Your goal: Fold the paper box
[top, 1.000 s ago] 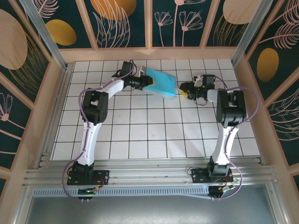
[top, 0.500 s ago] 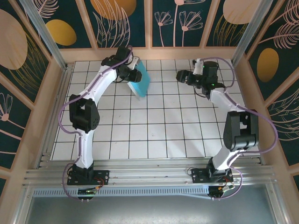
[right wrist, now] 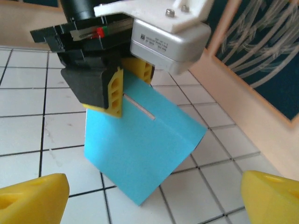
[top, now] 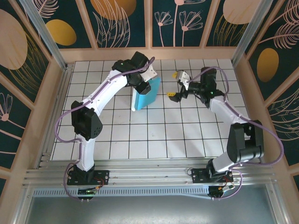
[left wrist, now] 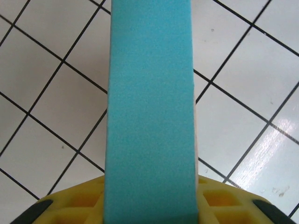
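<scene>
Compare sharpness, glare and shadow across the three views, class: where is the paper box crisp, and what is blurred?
Top external: even light, the paper box sharp, only faint shadows on the tiled table. Left wrist: the box's grain reads clearly, with a bright sheen on the lower-right tile. Right wrist: box and left gripper crisp, the camera's own yellow fingertips blurred.

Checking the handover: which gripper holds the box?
The left gripper: it is shut on the cyan box at its upper edge, while the right gripper is open, apart from it.
</scene>
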Robot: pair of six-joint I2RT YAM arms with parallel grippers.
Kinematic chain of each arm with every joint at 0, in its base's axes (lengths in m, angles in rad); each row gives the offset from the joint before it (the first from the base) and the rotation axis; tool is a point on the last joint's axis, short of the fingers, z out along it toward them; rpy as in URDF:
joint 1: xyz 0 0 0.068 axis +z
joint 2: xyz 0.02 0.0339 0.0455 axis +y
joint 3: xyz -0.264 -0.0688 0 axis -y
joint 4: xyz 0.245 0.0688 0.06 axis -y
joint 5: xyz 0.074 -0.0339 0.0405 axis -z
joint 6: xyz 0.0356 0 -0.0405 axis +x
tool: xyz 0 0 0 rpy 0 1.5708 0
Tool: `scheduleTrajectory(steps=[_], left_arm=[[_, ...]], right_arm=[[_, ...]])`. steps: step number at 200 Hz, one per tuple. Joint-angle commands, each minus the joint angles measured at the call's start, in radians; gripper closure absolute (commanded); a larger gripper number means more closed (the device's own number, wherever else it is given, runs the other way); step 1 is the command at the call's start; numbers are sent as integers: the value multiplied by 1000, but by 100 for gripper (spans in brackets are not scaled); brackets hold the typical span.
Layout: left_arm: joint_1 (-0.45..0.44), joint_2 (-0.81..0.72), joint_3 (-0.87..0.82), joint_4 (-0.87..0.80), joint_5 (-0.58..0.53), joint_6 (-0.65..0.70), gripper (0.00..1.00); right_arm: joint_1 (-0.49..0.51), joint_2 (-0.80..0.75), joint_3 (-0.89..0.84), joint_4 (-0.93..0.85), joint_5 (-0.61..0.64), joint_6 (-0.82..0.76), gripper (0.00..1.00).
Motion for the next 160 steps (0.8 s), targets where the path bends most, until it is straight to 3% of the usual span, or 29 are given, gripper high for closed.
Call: scheduleTrajectory(steps=[1,47,87,121,160], left_arm=[[-25,-57,9,-25,29,105,68],[-43,-64,-18,-5,44,152,72],[-52,-62,-12,1,55,167,73],[-59,-56,7,-2,55,181,73],[-62,-59,2,-4,51,197,74]], right_arm=[[-6,100,127,-190,-150,-285,6],[21,263,306,-330,-192,-404,8],[53,369,413,-531,-247,-524,18],[70,437,520,-705,-263,-610,41],[71,443,533,-722,-278,-610,59]])
